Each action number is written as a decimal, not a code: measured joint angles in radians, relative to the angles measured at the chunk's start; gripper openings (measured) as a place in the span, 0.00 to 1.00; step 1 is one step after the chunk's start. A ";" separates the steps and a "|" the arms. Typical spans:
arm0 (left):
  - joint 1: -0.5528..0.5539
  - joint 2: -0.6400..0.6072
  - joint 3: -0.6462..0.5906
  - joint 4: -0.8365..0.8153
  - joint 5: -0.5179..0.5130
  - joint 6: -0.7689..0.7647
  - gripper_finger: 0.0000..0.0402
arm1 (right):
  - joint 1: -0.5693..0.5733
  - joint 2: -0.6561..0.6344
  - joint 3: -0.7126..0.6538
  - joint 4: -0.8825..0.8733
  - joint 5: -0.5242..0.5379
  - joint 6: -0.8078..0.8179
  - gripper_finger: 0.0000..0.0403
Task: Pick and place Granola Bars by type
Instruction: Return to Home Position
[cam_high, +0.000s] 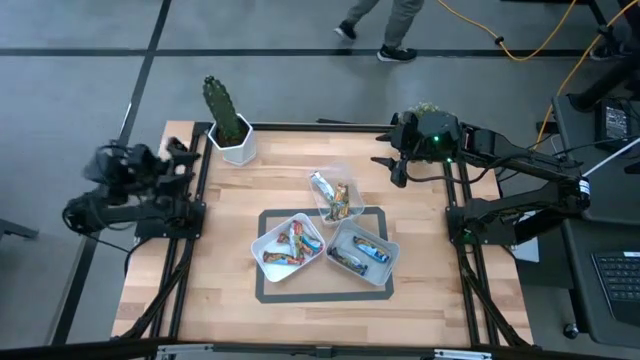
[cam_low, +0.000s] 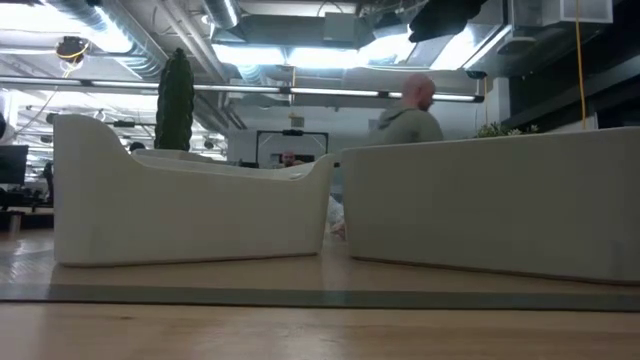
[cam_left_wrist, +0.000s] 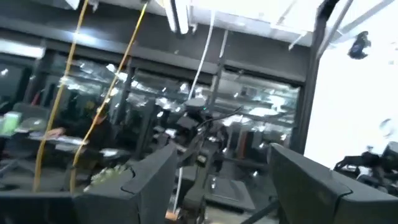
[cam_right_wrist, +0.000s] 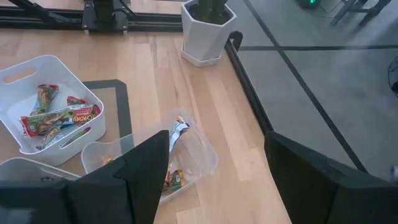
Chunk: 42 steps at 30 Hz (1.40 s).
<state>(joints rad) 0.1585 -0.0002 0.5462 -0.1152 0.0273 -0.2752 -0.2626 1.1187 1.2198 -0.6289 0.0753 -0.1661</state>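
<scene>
The granola bars lie in three tubs at the table's middle. Red-orange and green-brown bars (cam_high: 292, 243) (cam_right_wrist: 59, 118) fill the white tub (cam_high: 268, 232). Blue bars (cam_high: 364, 252) lie in the grey tub (cam_high: 385, 268). A silver bar (cam_high: 320, 185) (cam_right_wrist: 177, 132) and others rest in the clear tub (cam_high: 345, 178) (cam_right_wrist: 205, 158). My left gripper (cam_high: 185, 160) (cam_left_wrist: 221, 152) hangs open at the table's left edge, pointing level into the room. My right gripper (cam_high: 392, 170) (cam_right_wrist: 216, 137) is open above the far right part of the table, beyond the clear tub.
A cactus in a white hexagonal pot (cam_high: 232, 140) (cam_right_wrist: 208, 25) stands at the far left corner. A grey mat (cam_high: 262, 290) lies under the tubs. In the low view the white tub (cam_low: 190, 200) and the grey tub (cam_low: 490, 205) fill the foreground. A person (cam_high: 385, 20) walks beyond the far edge.
</scene>
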 joint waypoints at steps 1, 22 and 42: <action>0.000 0.001 -0.038 0.044 0.001 -0.004 0.60 | 0.000 0.000 0.000 0.000 0.000 0.000 0.66; 0.000 0.002 -0.535 0.254 0.026 0.204 0.60 | 0.000 0.000 0.000 -0.023 -0.036 0.004 0.66; 0.000 0.049 -0.537 0.126 -0.035 0.236 0.60 | 0.000 -0.004 0.000 0.013 -0.076 0.003 0.66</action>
<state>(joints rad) 0.1589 0.0485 0.0093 0.0113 -0.0076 -0.0391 -0.2626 1.1152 1.2198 -0.6157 -0.0002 -0.1633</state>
